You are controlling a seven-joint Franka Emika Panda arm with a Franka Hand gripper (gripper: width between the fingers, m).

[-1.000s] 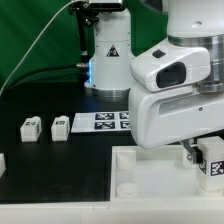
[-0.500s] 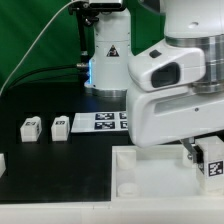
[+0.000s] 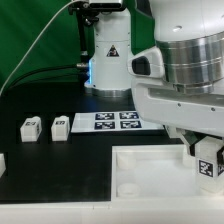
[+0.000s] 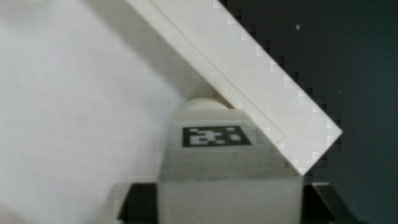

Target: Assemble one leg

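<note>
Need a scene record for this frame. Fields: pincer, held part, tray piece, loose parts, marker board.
pincer: shut on the leg
held part: the leg, tag facing the wrist camera
leg position: at the tray piece, by its rim at the exterior view's right; cannot tell if seated
loose legs: three, on the table, at the exterior view's left
marker board: flat on the table, behind the tray piece

arm pointing down, tool [image 4: 226, 205] clamped on the leg [image 4: 217, 158]
</note>
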